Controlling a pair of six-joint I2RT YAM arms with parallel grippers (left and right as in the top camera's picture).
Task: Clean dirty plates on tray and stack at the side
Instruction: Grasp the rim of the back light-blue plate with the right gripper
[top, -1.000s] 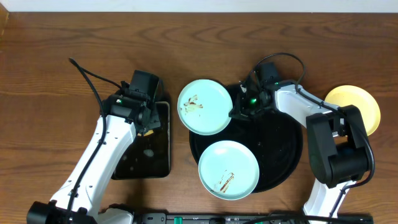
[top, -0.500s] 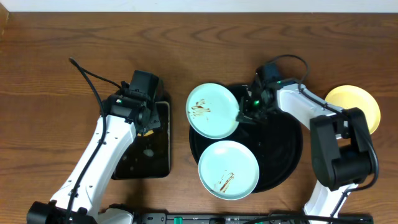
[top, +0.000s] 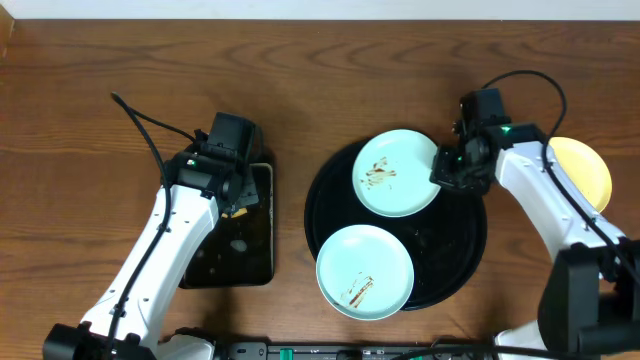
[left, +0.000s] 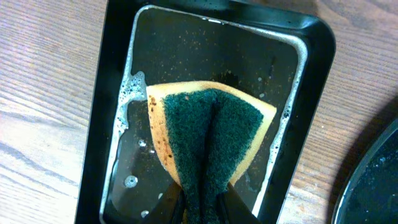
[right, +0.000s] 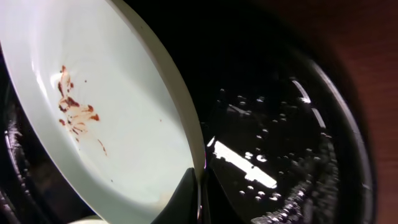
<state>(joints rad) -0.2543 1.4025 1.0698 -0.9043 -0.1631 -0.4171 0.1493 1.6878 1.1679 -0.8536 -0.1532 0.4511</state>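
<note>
My right gripper (top: 440, 170) is shut on the right rim of a pale blue plate (top: 397, 172) with a brown smear, holding it over the back of the big round black tray (top: 455, 250). The right wrist view shows the fingers (right: 200, 193) pinching the tilted plate's (right: 93, 112) rim above the wet tray (right: 280, 124). Another smeared blue plate (top: 365, 271) lies at the tray's front, overhanging its rim. A yellow plate (top: 588, 170) sits on the table at right. My left gripper (left: 202, 205) is shut on a folded green-and-yellow sponge (left: 211, 130).
A rectangular black tray (left: 311, 74) with soapy water lies under the sponge, left of the round tray (top: 225, 255). A black cable (top: 145, 125) runs across the wood at back left. A dark rail runs along the table's front edge (top: 330, 352).
The right gripper has carried the smeared blue plate to the right, from over the tray's left back edge to over its back middle. The left arm has stayed put.
</note>
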